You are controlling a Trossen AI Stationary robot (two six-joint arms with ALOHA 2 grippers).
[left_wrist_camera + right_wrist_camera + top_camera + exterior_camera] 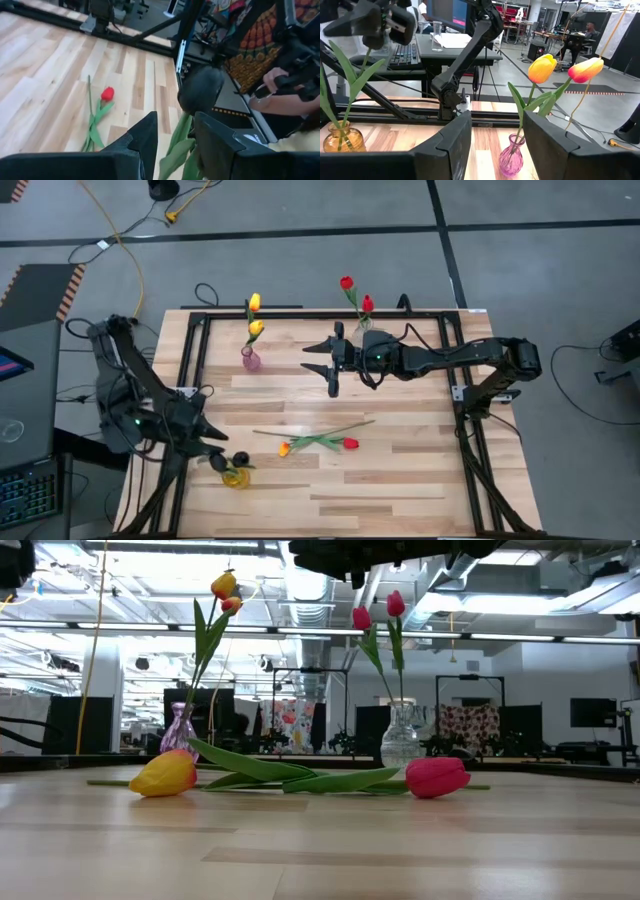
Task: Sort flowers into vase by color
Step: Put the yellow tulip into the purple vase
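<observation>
A near-black tulip stands with its stem in an amber vase at the near left. My left gripper is open, its fingers on either side of that stem below the head, touching nothing I can see. My right gripper is open and hangs above the table, facing a pink vase with two yellow-orange tulips. A clear vase holds two red tulips. One yellow-orange tulip and one red tulip lie flat mid-table.
A black metal frame runs around the table's left, far and right sides. The two loose tulips' stems and leaves cross in the table's middle. A person's hand shows beyond the table's edge. Bare wood lies at the near right.
</observation>
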